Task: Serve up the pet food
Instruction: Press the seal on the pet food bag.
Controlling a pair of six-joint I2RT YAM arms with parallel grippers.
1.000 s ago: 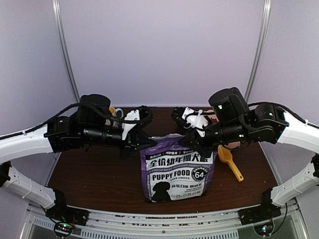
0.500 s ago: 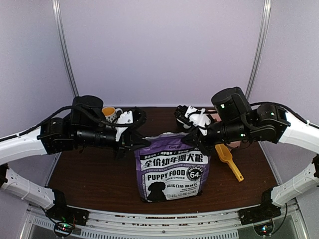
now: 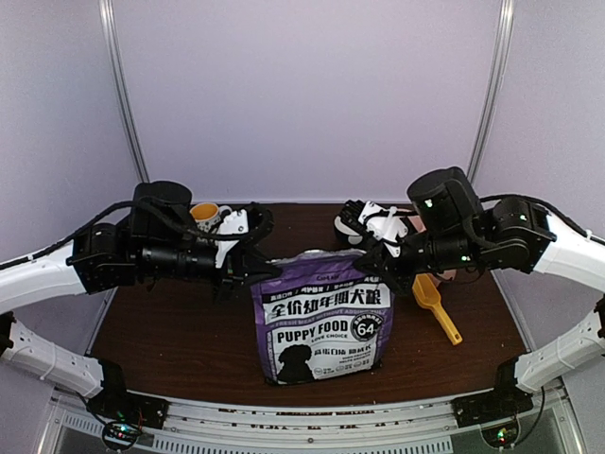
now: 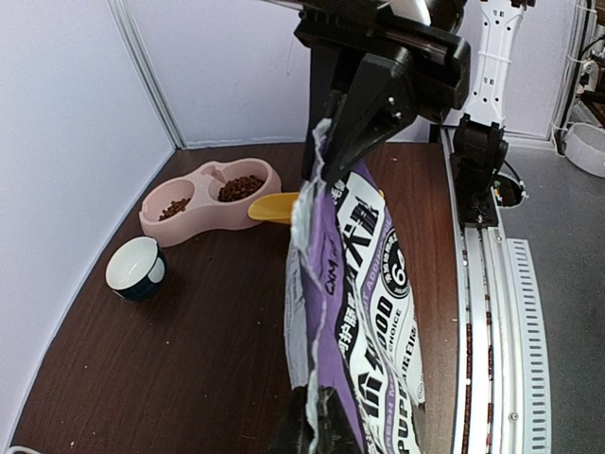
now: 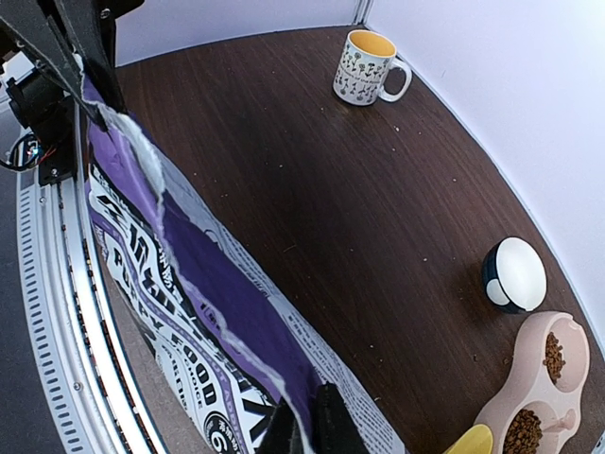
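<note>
**A:** Top view: the purple "PUPPY FOOD" bag [image 3: 321,317] stood upright at centre frame on the dark wood-grain desk [image 3: 180,340]. A yellow scoop [image 3: 436,307] lay to its right. A mug [image 3: 204,216] sat at the back left.

**B:** Only the wrist views clearly showed the pink double bowl [image 4: 189,227], upper left in the left wrist frame. Small brown kibble [image 4: 241,187] lay in both wells, with more in the right-hand one. A small round cup [image 4: 135,268], white on top and dark-sided, stood below it.

**A:** Arm pose?

**B:** The left arm [image 3: 123,255] and right arm [image 3: 510,236] reached inward from the two sides, forearms roughly level, wrists meeting at the bag's top. The left jaws were clamped on one end of the torn mouth and the right jaws pinched the other end. The rim was stretched between them.

**A:** Surfaces?

**B:** The bag was glossy film with a ragged white tear line. The bowl was smooth plastic with rounded wells. The mug was white and patterned, yellow inside.
</note>
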